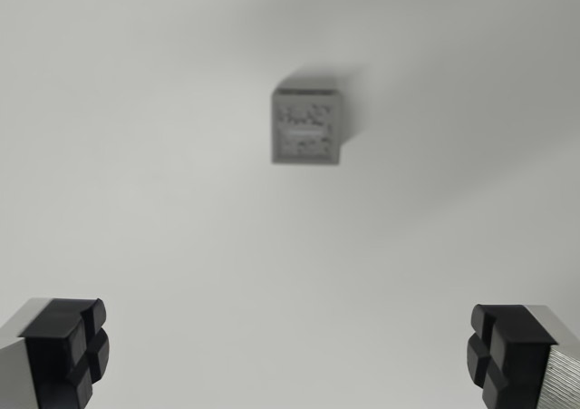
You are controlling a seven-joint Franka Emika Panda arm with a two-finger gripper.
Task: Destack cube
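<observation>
As seen from the wrist: a pale, even surface (136,155) fills the whole view, with soft shading toward the upper corners.
Cube: a grey cube (307,127) sits on the surface, above the middle of the view and slightly toward the wrist view's right; its top face carries a blurred, speckled pattern that cannot be read.
Stack: from this steep angle only the top face and a thin strip of one side show, so whether another cube lies under it cannot be told.
Shadow: a faint shadow falls just beyond the cube, up and toward the wrist view's right.
Hand: the hand (290,355) is spread wide, its two black fingertips (72,345) at the lower corners, nothing between them.
Separation: cube and fingertips are well apart.
</observation>
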